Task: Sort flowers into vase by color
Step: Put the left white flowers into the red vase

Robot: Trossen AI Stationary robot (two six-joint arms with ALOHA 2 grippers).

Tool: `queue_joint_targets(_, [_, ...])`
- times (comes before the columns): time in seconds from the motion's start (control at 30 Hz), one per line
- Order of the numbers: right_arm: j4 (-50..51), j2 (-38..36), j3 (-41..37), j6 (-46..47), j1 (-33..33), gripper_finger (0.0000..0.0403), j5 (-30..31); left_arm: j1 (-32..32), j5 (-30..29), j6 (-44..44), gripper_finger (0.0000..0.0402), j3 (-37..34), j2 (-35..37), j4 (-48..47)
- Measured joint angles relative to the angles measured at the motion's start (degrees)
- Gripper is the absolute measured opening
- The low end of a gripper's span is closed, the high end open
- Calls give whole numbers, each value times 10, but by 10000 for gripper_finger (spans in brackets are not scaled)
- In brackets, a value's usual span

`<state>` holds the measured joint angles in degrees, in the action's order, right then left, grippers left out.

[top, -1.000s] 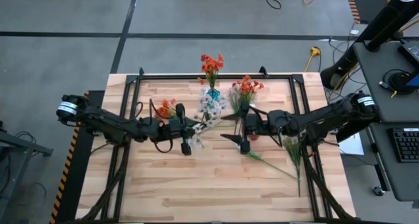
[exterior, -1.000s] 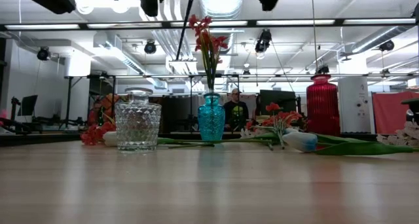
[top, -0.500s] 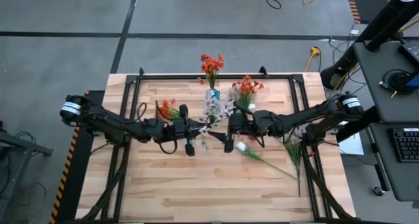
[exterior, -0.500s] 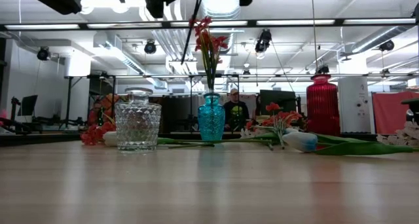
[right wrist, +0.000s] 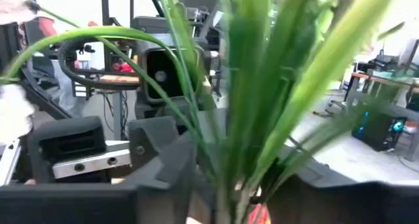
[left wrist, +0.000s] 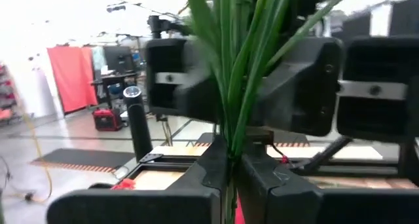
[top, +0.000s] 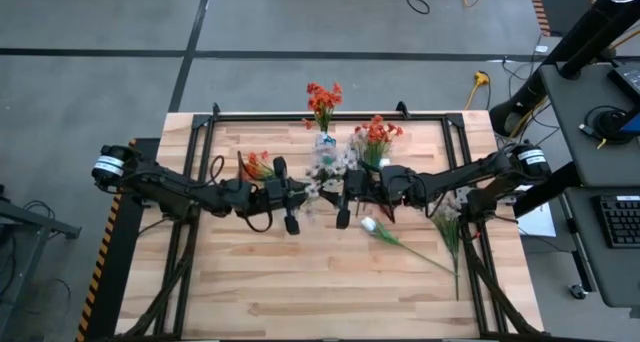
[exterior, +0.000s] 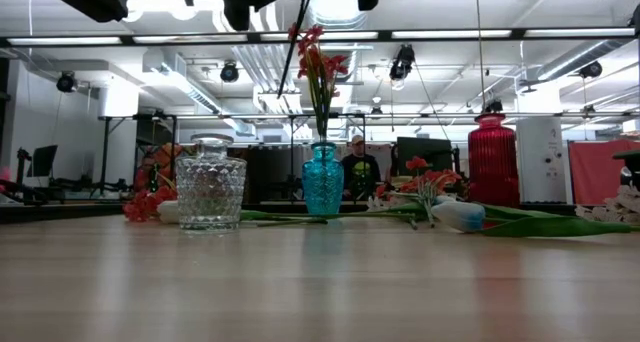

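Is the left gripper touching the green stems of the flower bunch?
Touching. The left wrist view shows the left gripper shut on the green stems, which rise from between its fingers.

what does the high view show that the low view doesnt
Only the high view shows the two arms meeting mid-table: the left gripper shut on the pale pink-white spray, with the right gripper at the same stems. Both views show the white tulip bud lying on the table.

Only the low view shows the clear glass vase, the red vase and a person in the room behind.

Both show the blue vase holding orange-red blossoms.
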<state>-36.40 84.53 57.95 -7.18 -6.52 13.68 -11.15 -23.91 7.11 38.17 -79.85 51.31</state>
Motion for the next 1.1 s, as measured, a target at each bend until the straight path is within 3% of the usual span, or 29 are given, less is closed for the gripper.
queue_joint_targets(0.17, [-1, 0, 0, -2, -1, 48, -1, 6, 23, -29, 34, 5, 2, -9])
queue_joint_targets(0.3, [17, -1, -1, 4, -1, 16, -6, 6, 21, -48, 87, 20, 8, -78])
queue_joint_targets(0.47, [62, -22, -2, 23, -1, 15, -6, 6, 19, -57, 158, 38, 31, -181])
queue_joint_targets(0.67, [131, -89, -2, 27, -1, 15, -1, 6, -51, -52, 211, 58, 82, -323])
queue_joint_targets(0.93, [351, -202, -1, 98, 0, 15, 44, 5, -56, -127, 228, 110, 139, -582])
queue_joint_targets(1.1, [457, -280, -1, 141, -1, 15, 45, 4, -56, -152, 223, 118, 150, -633])
